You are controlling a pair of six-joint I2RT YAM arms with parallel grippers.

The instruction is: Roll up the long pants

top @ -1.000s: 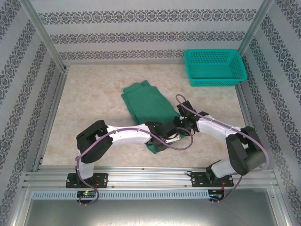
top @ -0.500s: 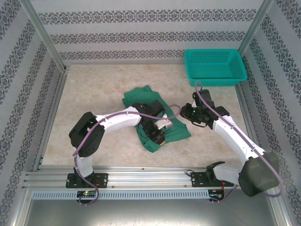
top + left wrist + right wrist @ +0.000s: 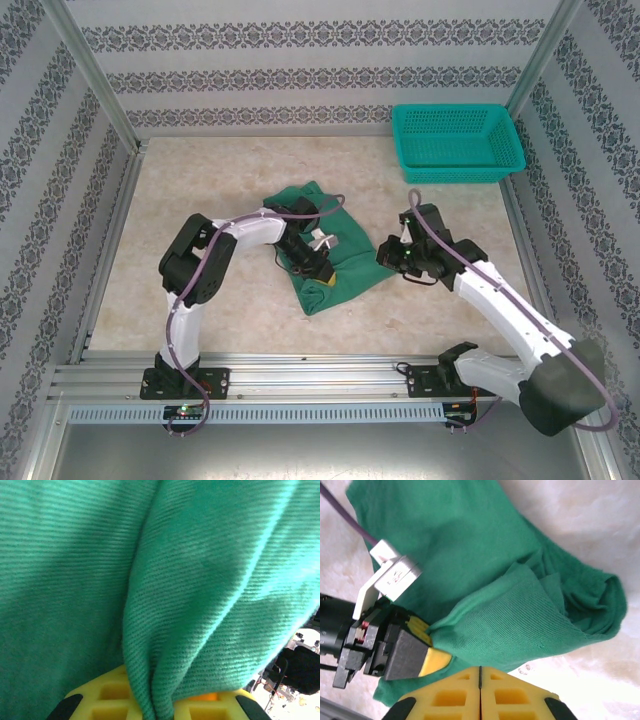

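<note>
Overhead view: the pants lie as a folded green bundle near the middle of the table, their long axis running from the far left toward the near right, with the near end a rumpled point facing the near edge. The left arm reaches from its base at the near edge across the bundle's left side, and the left gripper sits on top of the cloth. Left wrist view: the pants hang as a draped fold, and a ridge of cloth is drawn down between the two yellow fingers of the left gripper, which are pinched on it. Right wrist view: the same left gripper enters from the left with a raised flap of the pants clamped between its fingers; the flap stands off the flat layer beneath, and a rolled, bunched end lies to the right on the table. A white plug projects from the left wrist above the cloth. The right gripper has its yellow fingers pressed together on nothing, just off the cloth's edge; overhead, it is just beside the right edge of the bundle. A teal basket stands in the far right corner, well apart from the pants.
</note>
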